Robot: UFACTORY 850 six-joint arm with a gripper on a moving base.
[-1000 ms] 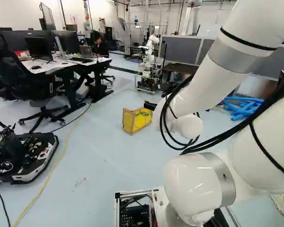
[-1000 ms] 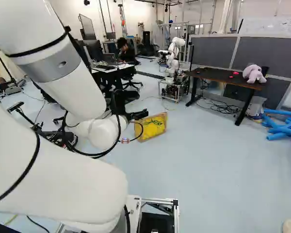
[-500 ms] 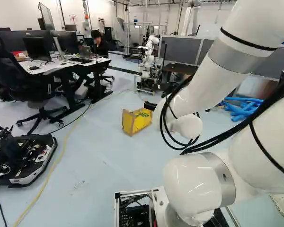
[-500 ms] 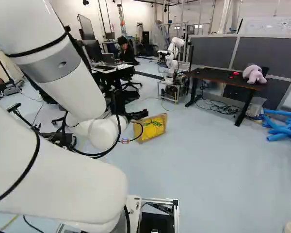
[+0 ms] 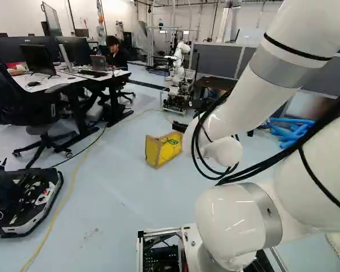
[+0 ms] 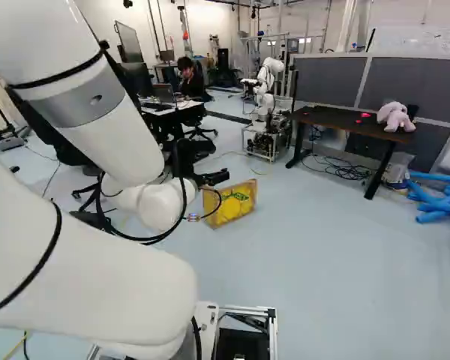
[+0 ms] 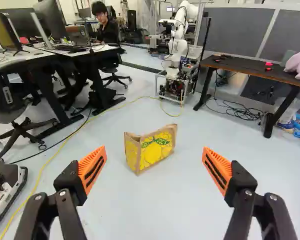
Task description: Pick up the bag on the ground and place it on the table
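Bag partly behind cable, right base view.

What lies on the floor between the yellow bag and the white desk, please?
A yellow cable and a black cable run between the bag and the desk in the wrist view.

Pincer spread wide here, and the yellow bag stands on the floor ahead, between its fingers!

One lemon-print bag, one dark-topped table and one plush toy far right, one laptop far left, another robot.
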